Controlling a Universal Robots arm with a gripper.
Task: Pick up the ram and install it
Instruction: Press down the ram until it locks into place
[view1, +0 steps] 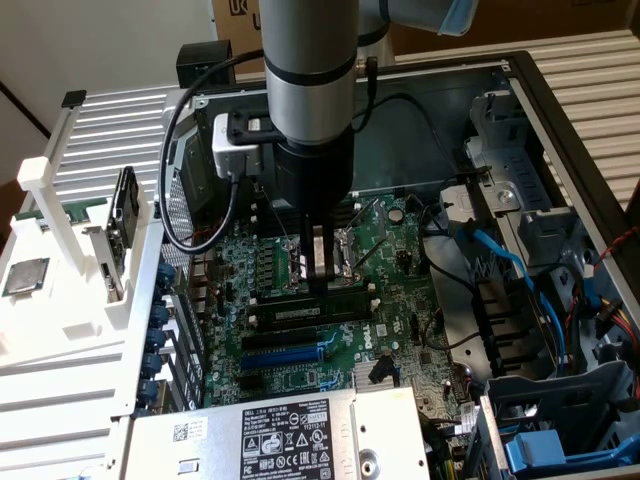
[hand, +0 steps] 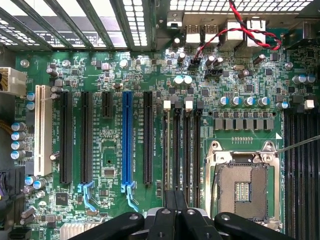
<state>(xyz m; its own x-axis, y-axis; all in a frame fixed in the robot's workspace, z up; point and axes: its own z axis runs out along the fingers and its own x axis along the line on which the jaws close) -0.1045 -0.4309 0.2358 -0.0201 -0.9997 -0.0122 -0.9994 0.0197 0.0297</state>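
Exterior view showed you, nearest, the silver power supply (view1: 285, 435) with its label. Beyond it, on the green motherboard (view1: 400, 260), the ram (view1: 310, 311) lay lengthwise in a slot, apparently seated. Your gripper (view1: 320, 268) stood just above it, jaws pressed together, fingertips at or touching its upper edge; you held nothing. Farther left, the square silver processor (view1: 25, 277) rested on the white rack (view1: 60, 290).

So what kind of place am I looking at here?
Probably a computer-assembly test bench: an open desktop case with a green motherboard, a grey robot arm reaching in, and a white plastic parts rack beside it.
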